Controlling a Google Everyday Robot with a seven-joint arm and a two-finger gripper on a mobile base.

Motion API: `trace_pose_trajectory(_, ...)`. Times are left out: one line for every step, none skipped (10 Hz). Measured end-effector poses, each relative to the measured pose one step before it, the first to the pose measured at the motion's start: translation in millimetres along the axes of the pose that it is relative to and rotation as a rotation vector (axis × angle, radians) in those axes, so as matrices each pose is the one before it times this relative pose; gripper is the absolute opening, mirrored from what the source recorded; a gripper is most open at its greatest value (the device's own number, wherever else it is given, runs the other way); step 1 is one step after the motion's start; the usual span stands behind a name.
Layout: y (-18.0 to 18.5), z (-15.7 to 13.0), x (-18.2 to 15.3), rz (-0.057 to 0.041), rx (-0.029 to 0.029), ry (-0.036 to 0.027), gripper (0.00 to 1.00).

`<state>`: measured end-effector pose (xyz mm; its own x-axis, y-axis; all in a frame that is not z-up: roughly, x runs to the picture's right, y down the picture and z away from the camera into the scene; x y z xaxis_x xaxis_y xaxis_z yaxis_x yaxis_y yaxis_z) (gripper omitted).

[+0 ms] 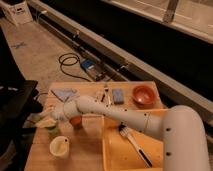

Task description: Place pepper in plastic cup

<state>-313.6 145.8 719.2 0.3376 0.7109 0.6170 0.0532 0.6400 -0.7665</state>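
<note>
— Over at the tabletop's (92, 152) left edge, your gripper (50, 121) hovers right above the plastic cup (52, 129). Where's the pepper?

— Can't see it; the jaws have opened, but whether it has left them I cannot tell. If it has, move the gripper away.

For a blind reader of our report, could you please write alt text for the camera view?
A white robot arm reaches left across a wooden table, its gripper over a small green plastic cup at the left edge. Nearby are a cream cup, a yellow tray and an orange bowl.
</note>
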Motion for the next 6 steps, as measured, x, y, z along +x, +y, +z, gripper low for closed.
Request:
trace_pose_trajectory(-0.81, -1.61, 0.78, 0.00084, 0.00709, 0.00405, 0.72)
trace_pose_trajectory(-0.19, -0.99, 0.15, -0.00033, 0.00407, 0.00183, 0.72)
trace_pose_trajectory(0.01, -1.1, -0.38, -0.00469, 0.00453, 0.00394, 0.72)
trace_pose_trajectory(-0.18, -1.44, -3.18, -0.00935, 0.00359, 0.0042, 0.72)
trace_pose_trajectory(0.45, -2.47, -11.48, -0.02879, 0.00173, 0.01248, 0.72)
trace_pose_trajectory(0.27, -1.31, -8.5, -0.01638, 0.00039, 0.00478, 0.72)
